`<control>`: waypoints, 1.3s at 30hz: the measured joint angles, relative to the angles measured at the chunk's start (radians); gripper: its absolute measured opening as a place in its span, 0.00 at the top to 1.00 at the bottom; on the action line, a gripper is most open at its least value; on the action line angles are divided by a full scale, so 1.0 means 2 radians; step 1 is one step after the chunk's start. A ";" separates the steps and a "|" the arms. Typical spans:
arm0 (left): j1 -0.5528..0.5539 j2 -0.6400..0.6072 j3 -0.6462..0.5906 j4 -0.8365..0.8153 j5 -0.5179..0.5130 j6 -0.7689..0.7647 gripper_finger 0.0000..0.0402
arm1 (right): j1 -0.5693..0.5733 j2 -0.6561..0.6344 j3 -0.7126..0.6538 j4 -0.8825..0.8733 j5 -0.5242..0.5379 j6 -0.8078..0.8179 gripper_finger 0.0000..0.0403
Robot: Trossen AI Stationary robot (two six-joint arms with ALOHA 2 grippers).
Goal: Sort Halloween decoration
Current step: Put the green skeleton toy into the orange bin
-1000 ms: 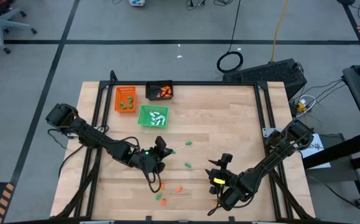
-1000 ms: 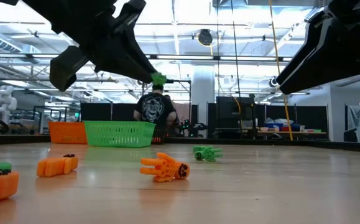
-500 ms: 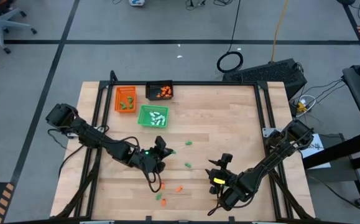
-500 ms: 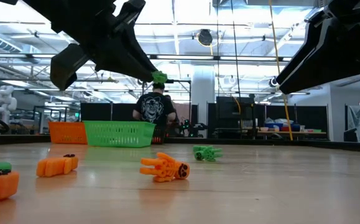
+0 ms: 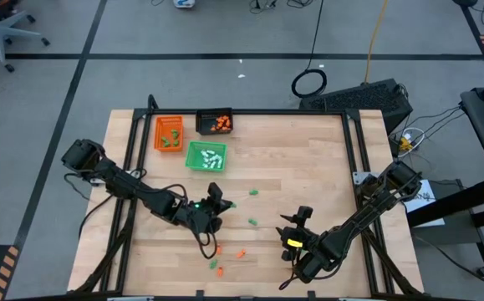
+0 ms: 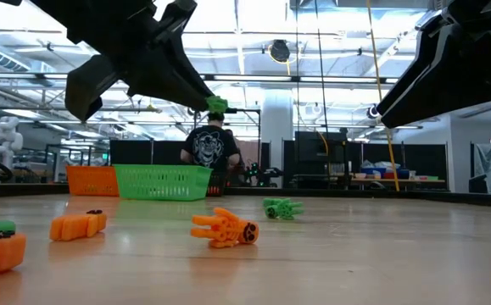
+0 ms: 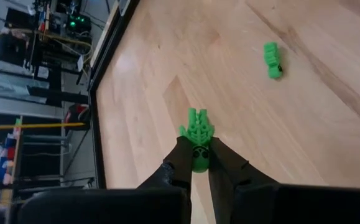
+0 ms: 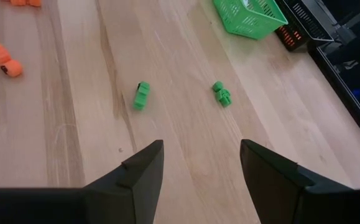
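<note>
My left gripper [image 7: 198,152] hangs above the table's middle left, shut on a small green hand-shaped decoration piece [image 7: 196,129]; in the low view that piece [image 6: 216,105] shows high above the wood. My right gripper [image 8: 201,163] stands open over the near middle of the table, nothing between its fingers. Loose pieces lie flat on the wood: two green ones [image 8: 142,96] [image 8: 221,93] ahead of the right gripper, and orange ones [image 5: 221,247] [image 5: 242,252] near the front edge. The orange tray [image 5: 168,132], black tray [image 5: 215,122] and green tray [image 5: 206,156] stand at the far left. My left gripper pinches the green piece's narrow end [image 7: 199,149] between its two fingertips. The fingers slant downward, and the piece's spread end [image 7: 196,121] sticks out past them. The piece is lifted clear of the table.
Orange pieces [image 6: 224,229] [image 6: 78,224] and a green one [image 6: 283,207] lie near the low camera. Another green piece [image 7: 271,60] lies beyond the left gripper. A person [image 6: 209,148] stands in the room behind the table. Bare wood lies on the table's right half.
</note>
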 joint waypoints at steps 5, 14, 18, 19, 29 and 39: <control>0.000 0.000 0.000 0.000 0.000 -0.019 0.94 | 0.000 0.000 0.000 0.000 0.000 0.000 0.51; 0.000 0.000 0.000 -0.003 0.001 -0.239 0.94 | 0.000 0.000 0.000 0.006 0.000 0.000 0.51; 0.000 -0.006 0.000 -0.028 0.028 -0.280 0.94 | 0.000 0.000 0.000 0.011 0.000 0.000 0.51; 0.000 -0.011 0.000 -0.038 0.043 -0.280 0.94 | 0.000 0.000 0.000 0.013 -0.001 0.000 0.51; 0.044 -0.148 0.000 -0.213 0.084 -0.281 0.94 | -0.001 0.000 0.000 0.019 -0.002 -0.001 0.51; 0.166 -0.311 -0.014 -0.316 0.065 -0.316 0.94 | -0.001 0.000 0.000 0.027 -0.002 -0.001 0.51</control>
